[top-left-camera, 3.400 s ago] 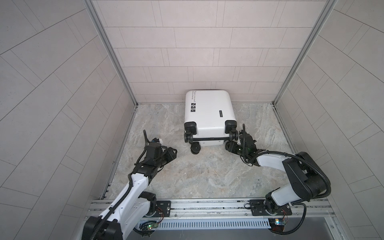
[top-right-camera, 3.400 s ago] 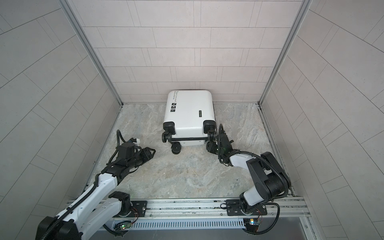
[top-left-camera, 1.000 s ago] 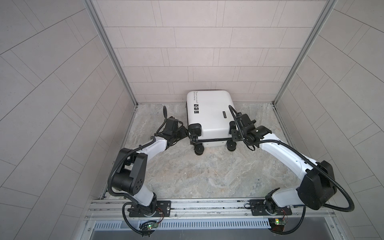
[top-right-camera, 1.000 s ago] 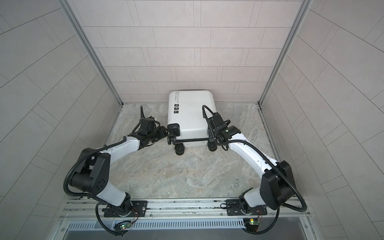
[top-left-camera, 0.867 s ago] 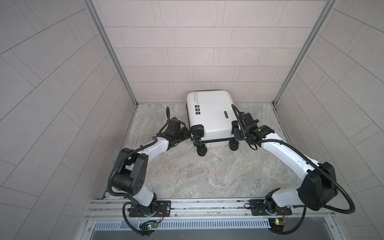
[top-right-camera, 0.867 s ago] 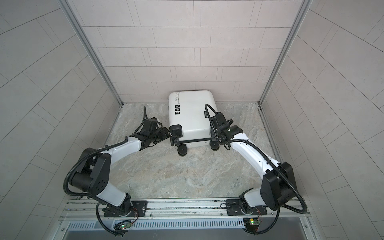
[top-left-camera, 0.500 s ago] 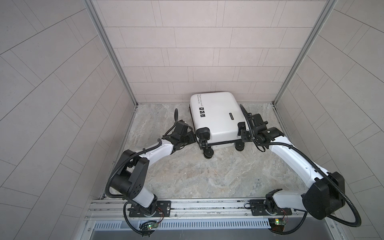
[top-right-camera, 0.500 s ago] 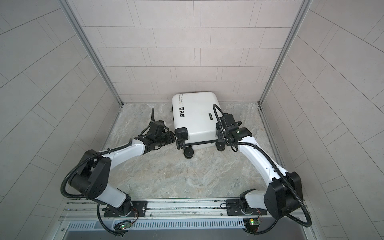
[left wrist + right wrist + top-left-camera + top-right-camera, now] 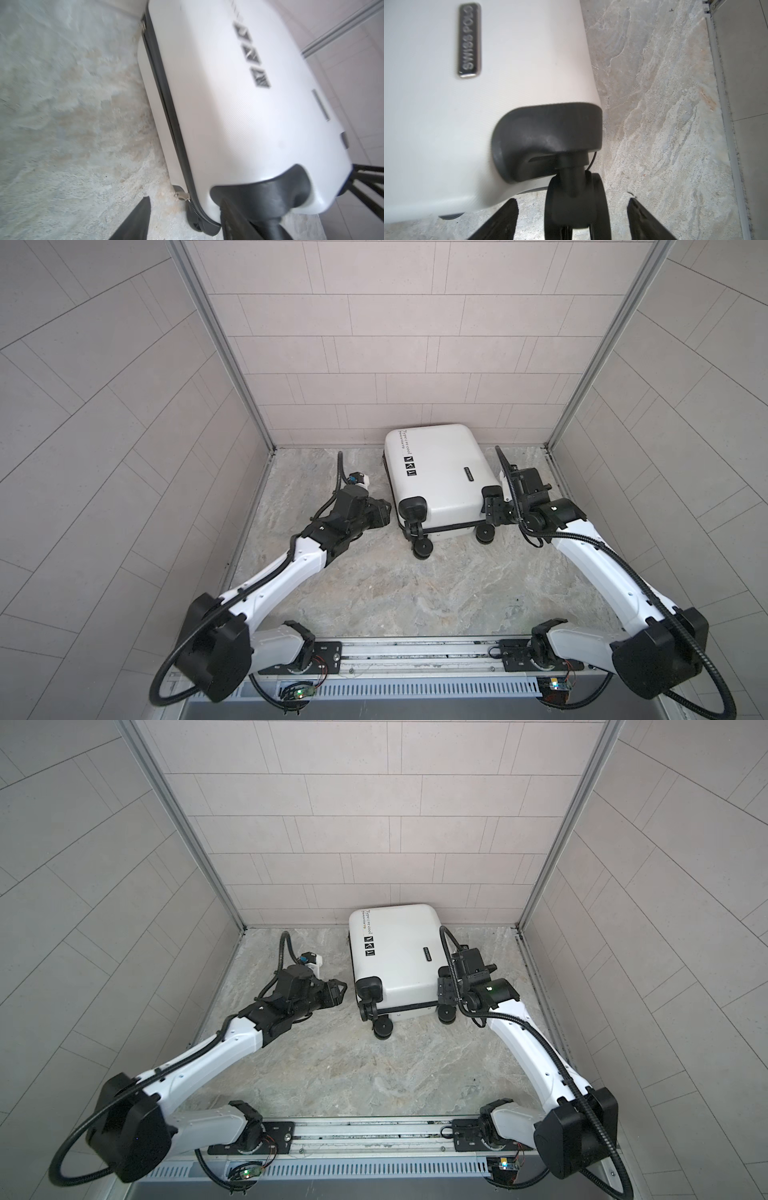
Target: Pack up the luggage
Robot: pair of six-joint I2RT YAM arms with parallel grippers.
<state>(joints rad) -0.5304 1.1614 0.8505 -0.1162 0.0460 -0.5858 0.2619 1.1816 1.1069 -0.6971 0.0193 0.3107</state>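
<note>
Reaching in from both sides, I find the luggage lying flat and zipped shut on the marble floor, close to the far wall and a little right of centre, with its wheels pointing toward the near side. My left gripper sits just beside the near left corner, fingers spread and nothing between them. My right gripper is at the near right corner; in the right wrist view its fingers stand parted on either side of a wheel without pinching it. The shell looks stiff, smooth and slick, so I judge that a squeeze on its broad white faces would slide off. The wheels swivel, which makes them poor handles. It is probably light enough to skate across the floor when pushed. Packing means opening it first. The black zipper band runs along the left side, and the small metal pull by the near left corner is where I would take hold, with my right side bracing the case.
</note>
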